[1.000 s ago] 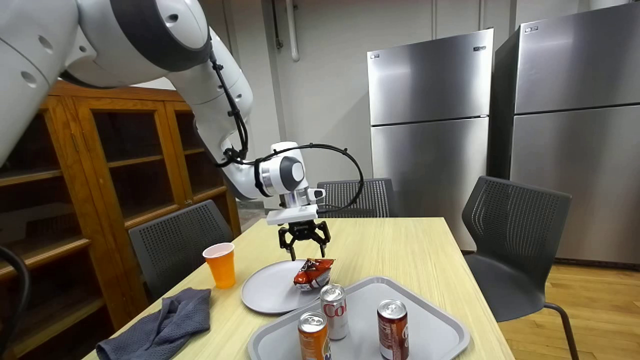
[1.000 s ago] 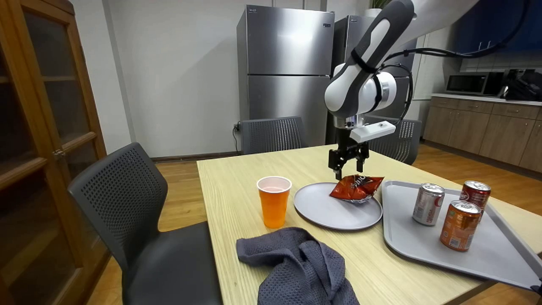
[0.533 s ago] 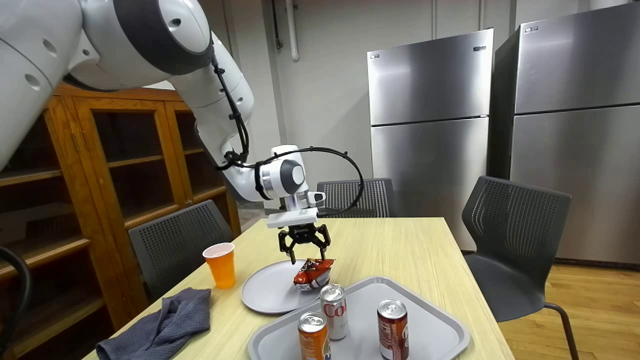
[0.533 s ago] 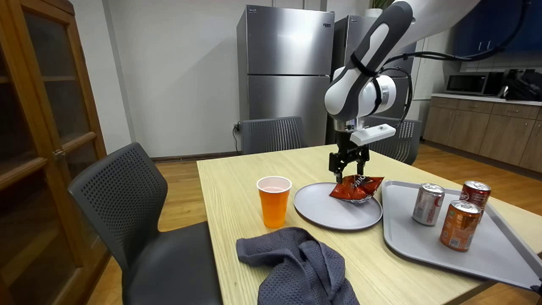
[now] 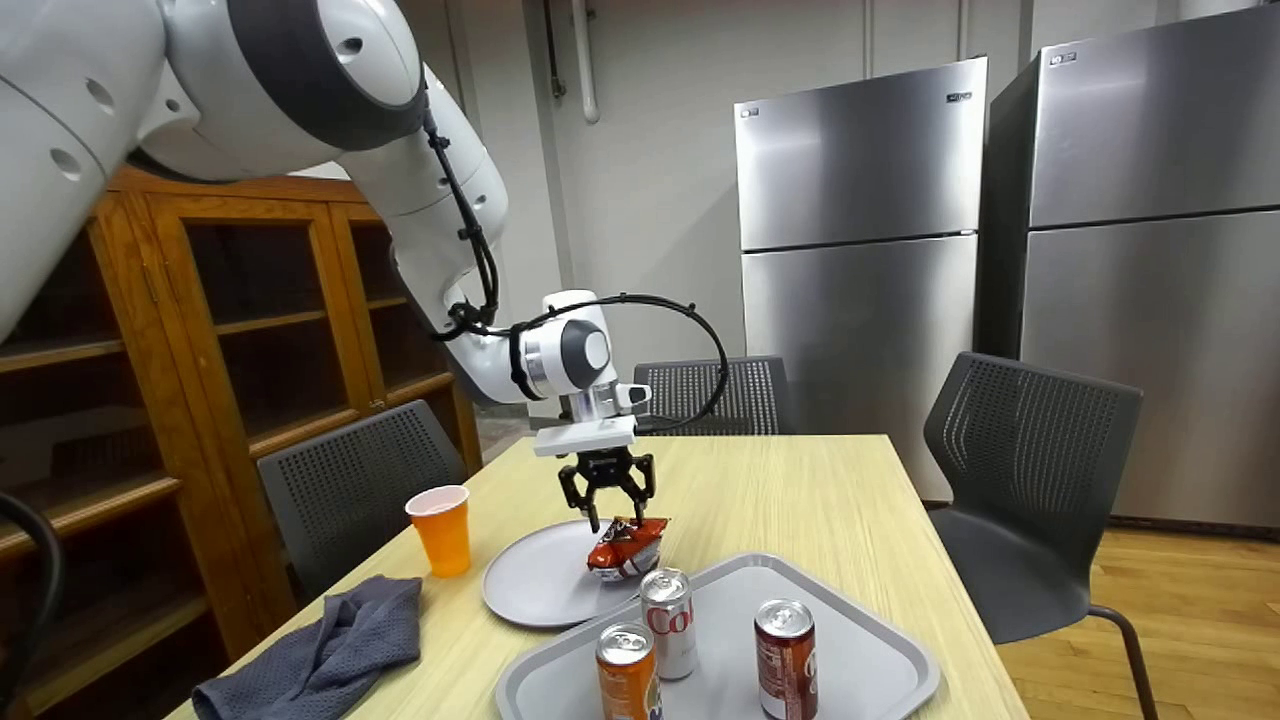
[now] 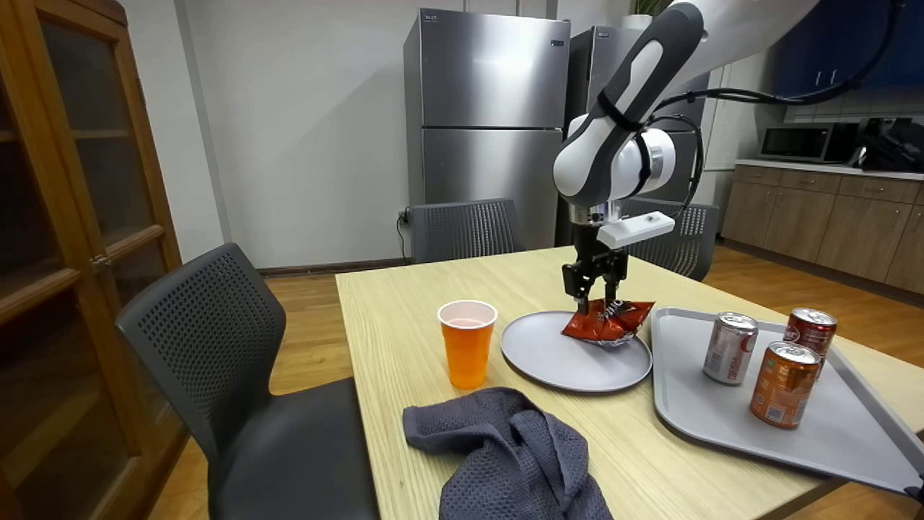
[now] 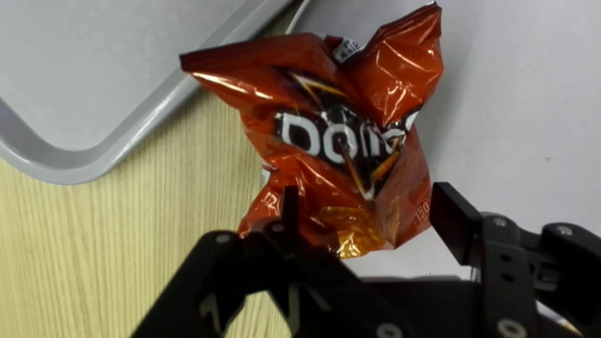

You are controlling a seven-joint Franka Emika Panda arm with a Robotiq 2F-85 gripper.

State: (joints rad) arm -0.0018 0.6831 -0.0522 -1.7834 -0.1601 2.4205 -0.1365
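Observation:
A red Doritos bag (image 7: pixel 305 164) lies on a round grey plate (image 7: pixel 516 117), near its edge on the tray side. In both exterior views my gripper (image 5: pixel 617 525) points straight down at this bag (image 6: pixel 610 325). Its jaws stand apart, partly drawn in. Seen from the wrist, the left finger (image 7: pixel 290 206) overlaps the bag's lower left part, and the right finger (image 7: pixel 455 220) stands beside its right edge over the plate. I cannot tell whether either finger touches the bag. The bag rests without a visible squeeze.
A grey tray (image 5: pixel 850 650) beside the plate carries a silver can (image 5: pixel 668 625), an orange can (image 5: pixel 628 675) and a dark red can (image 5: pixel 786 660). An orange cup (image 6: pixel 467 354) and a dark crumpled cloth (image 6: pixel 505 448) sit on the plate's other side. Chairs surround the table.
My gripper has sunk a little toward the bag. Over the last half second its fingers have come closer together. The bag, plate and cans have not moved.

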